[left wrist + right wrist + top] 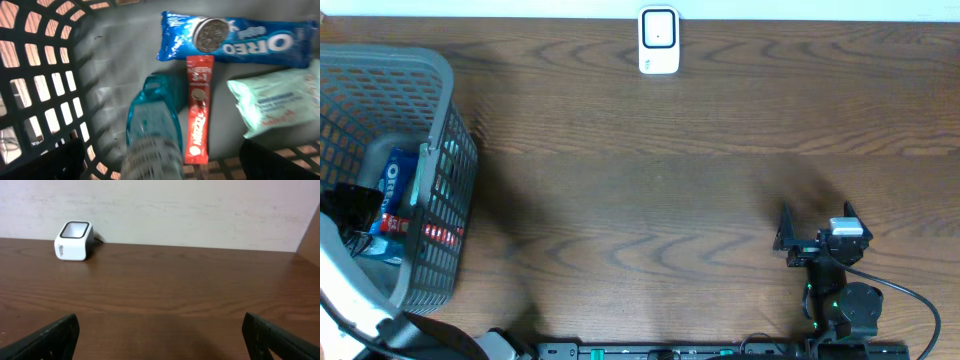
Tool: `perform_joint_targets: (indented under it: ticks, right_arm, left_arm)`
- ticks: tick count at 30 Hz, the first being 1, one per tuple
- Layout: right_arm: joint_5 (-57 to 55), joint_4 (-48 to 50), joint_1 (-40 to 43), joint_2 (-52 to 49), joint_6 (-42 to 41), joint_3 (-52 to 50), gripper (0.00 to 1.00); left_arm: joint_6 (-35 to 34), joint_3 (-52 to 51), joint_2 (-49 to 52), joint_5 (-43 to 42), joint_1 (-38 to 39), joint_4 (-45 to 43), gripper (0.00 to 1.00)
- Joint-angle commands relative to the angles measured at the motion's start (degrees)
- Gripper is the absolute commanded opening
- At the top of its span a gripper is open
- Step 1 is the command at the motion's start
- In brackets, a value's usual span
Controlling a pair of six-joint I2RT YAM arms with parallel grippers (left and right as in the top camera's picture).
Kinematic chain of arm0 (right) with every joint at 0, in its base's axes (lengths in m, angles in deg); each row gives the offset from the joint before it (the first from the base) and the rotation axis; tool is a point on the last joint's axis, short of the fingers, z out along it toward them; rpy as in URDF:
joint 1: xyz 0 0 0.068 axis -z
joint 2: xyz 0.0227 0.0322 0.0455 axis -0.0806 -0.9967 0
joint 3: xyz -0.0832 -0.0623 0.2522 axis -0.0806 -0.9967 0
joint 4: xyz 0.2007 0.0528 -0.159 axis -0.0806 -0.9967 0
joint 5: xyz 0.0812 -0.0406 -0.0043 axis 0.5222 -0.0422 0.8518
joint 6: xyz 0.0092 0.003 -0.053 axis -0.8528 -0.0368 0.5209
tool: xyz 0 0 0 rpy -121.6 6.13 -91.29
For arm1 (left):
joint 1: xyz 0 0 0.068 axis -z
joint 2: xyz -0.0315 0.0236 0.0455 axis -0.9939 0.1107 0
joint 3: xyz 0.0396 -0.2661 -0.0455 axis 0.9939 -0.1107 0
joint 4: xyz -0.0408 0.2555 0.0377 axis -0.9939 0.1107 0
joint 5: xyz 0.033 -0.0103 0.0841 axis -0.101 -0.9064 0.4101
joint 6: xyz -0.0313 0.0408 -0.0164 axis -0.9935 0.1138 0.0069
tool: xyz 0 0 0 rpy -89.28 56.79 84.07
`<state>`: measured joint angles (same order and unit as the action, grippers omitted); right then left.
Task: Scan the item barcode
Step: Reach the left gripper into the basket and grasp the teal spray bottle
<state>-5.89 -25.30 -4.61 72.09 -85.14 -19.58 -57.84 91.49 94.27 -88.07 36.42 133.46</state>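
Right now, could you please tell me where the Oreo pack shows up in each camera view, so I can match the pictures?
Overhead: the Oreo pack lies inside the grey basket at the far left edge of the picture.
Left wrist: the pack stretches across the upper right, on the basket floor, just above the red sachet.
Right wrist: not in view.
Shared landmark: the grey basket, seen in the overhead and left wrist views.

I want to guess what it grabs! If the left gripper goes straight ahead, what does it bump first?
Probably the blue-green bottle, which lies right between the fingers of the open left gripper and looks nearest. The red coffee stick lies just beside it, so I cannot be sure.
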Motion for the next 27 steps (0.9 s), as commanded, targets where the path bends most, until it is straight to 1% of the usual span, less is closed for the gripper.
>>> perform_joint_targets:
  ticks: [1,7,9,11,12,14,16,20,24,27]
  right_arm:
    - [-0.52,-0.24,-0.59,0.22,0.42,-0.09,0.99]
    - [-0.52,-0.24,-0.59,0.22,0.39,-0.09,0.99]
    - [-0.52,-0.24,-0.59,0.22,0.42,-0.09,0.99]
    - [-0.5,-0.24,-0.59,0.22,0.42,-0.09,0.99]
    - [-0.5,-0.24,-0.59,0.22,0.39,-0.09,0.99]
    - [-0.5,-0.24,-0.59,0.22,0.39,-0.09,0.99]
    - [-0.5,-0.24,-0.59,0.22,0.42,-0.09,0.99]
    - [-0.52,-0.24,-0.59,0.22,0.42,-0.09,0.99]
    - [-0.5,-0.24,-0.59,0.22,0.39,-0.09,0.99]
    - [-0.5,-0.24,-0.59,0.22,0.42,-0.09,0.99]
  left_arm:
    - [0.09,-0.37,2.27,0.83,-0.66,-0.11,0.99]
    - [0.15,-1.18,5.16,-0.98,-0.59,0.04,1.0]
    - [0.15,-2.1,5.25,-1.07,-0.59,0.07,0.93]
    - [0.15,-3.02,5.25,-1.07,-0.59,0.13,0.8]
    - [0.13,-3.5,5.25,-1.07,-0.59,0.15,0.7]
    - [0.13,-4.31,5.25,-1.09,-0.59,0.31,0.55]
    - [0.13,-4.87,5.25,-1.09,-0.59,0.37,0.53]
    - [-0.55,-4.94,4.81,-1.09,-0.61,0.11,0.41]
    - [-0.98,-3.89,3.45,-1.14,-0.59,-0.09,0.37]
    - [-0.96,-1.84,1.95,-1.33,-0.61,0.28,0.36]
